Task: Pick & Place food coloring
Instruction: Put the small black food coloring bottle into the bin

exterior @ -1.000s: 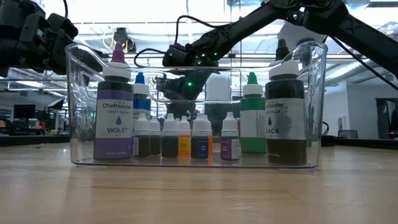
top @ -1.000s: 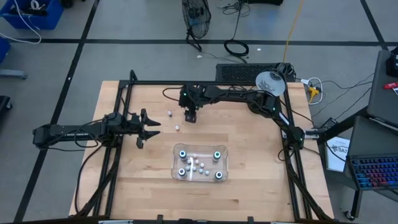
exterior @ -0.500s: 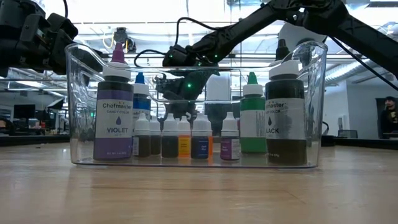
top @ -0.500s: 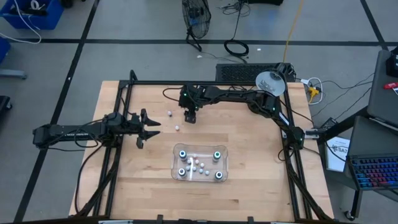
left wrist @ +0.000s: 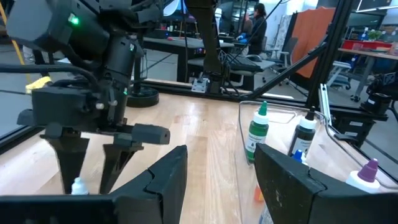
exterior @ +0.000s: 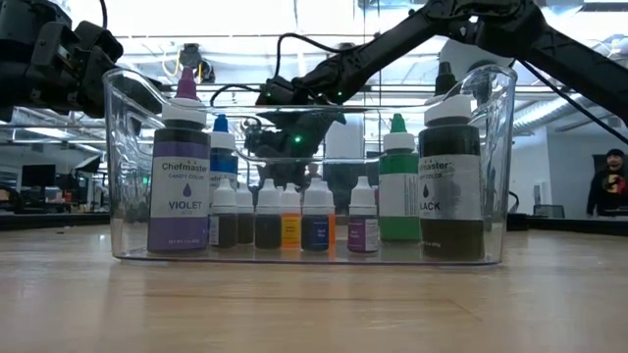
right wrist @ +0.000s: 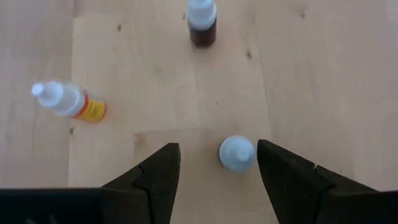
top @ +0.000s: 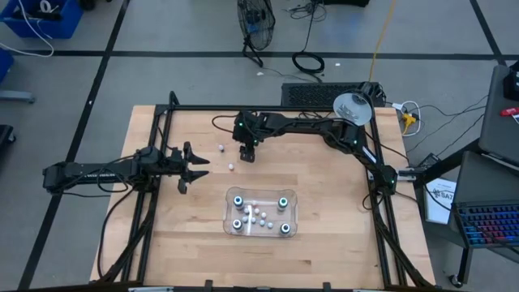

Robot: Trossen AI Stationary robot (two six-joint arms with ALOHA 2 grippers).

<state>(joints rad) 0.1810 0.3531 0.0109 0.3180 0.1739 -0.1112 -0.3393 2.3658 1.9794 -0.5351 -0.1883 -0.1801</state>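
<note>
Since one second ago the right gripper (top: 246,154) has moved down slightly, by the low view; left arm and bottles unchanged. A person has come into sight at the right edge of the low view.

High view: clear tray (top: 293,216) sits on the wooden table (top: 340,211), four larger white-capped bottles at its corners, small ones between. Three small bottles lie outside it: one (top: 220,148) near the far left, one (top: 230,167) closer to the tray, the third hidden under the right gripper. Left gripper (top: 195,168) hangs at table's left side, well apart from tray and bottles.

Low view: tray wall (exterior: 496,147) holds a violet bottle (exterior: 179,176), a blue-tipped bottle (exterior: 223,147), a green bottle (exterior: 397,181), a black bottle (exterior: 450,172), with a row of small dropper bottles (exterior: 290,216) in front. Right gripper shows behind the tray.

Left wrist view: left fingers (left wrist: 171,180) stand apart, holding nothing. Right gripper (left wrist: 90,165) is lowered with a small white-capped bottle (left wrist: 78,186) between its fingers; contact cannot be told.

Right wrist view: right fingers (right wrist: 155,177) are spread wide, not clamped. An upright bottle's white cap (right wrist: 237,154) stands between them, nearer one finger. Beyond lie an orange-labelled bottle (right wrist: 69,102) standing upright and a dark bottle (right wrist: 202,23).
</note>
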